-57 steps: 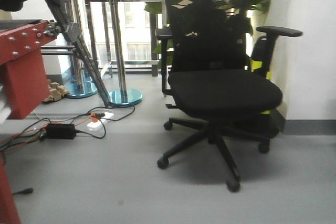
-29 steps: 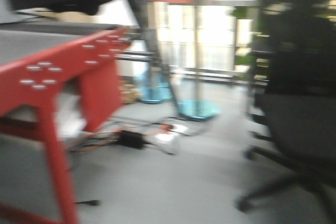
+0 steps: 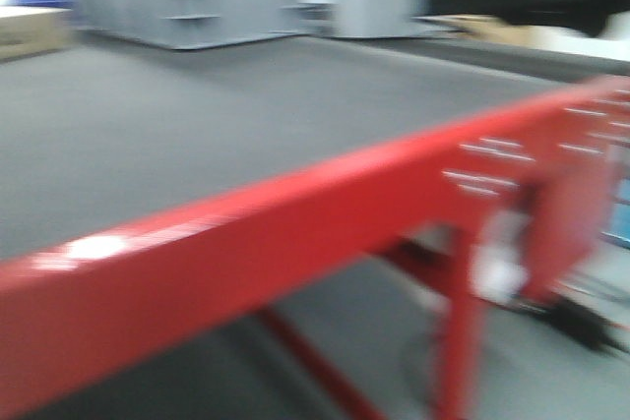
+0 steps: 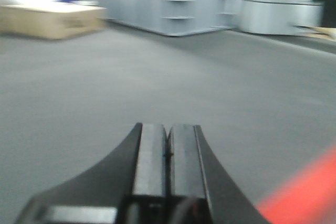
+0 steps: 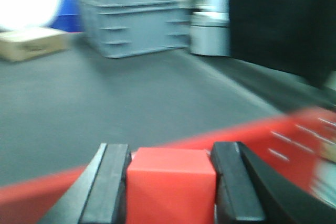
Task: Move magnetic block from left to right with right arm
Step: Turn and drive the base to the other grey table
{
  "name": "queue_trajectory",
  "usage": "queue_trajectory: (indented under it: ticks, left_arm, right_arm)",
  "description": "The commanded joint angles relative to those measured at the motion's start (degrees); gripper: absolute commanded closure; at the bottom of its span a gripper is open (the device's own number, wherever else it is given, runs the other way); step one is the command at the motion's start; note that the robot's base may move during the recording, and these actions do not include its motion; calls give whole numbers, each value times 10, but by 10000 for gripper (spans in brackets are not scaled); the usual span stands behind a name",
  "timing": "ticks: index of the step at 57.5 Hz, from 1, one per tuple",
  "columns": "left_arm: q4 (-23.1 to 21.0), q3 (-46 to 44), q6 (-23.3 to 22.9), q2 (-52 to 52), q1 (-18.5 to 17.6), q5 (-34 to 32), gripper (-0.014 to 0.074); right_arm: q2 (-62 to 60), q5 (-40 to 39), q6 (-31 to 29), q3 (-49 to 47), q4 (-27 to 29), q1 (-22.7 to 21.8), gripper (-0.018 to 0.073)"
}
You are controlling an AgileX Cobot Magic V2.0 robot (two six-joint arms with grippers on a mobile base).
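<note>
View swung onto red table point(image 3: 246, 243); right end effector point(image 5: 170, 179) grips magnetic block point(image 5: 171, 190).

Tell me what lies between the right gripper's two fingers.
The magnetic block, a red cube, fills the gap inside the right gripper; the right wrist view shows it.

You'll see the magnetic block point(image 5: 170, 184), a plain bright red cube, sitting square and pinched between the jaws of the right gripper point(image 5: 169, 153).
</note>
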Motion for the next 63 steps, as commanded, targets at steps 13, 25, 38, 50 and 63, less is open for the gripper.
queue_trajectory:
  ticks: [13,25,38,50,63]
  left_arm:
    - [-3,4,-4,-5,1,-52,722]
    - [-3,4,-4,-5,1,-52,722]
    - [-3,4,-4,-5,1,-52,722]
    - [-3,4,-4,-5,1,-52,722]
    - [-3,4,-4,-5,1,-52,722]
  right_arm:
    - [11,-54,-5,-15,-4,-1,365]
    - [11,-54,-5,-15,-4,-1,365]
    - [11,-54,-5,-15,-4,-1,365]
    - [11,-54,-5,-15,-4,-1,365]
    - [11,-54,-5,-15,-4,-1,365]
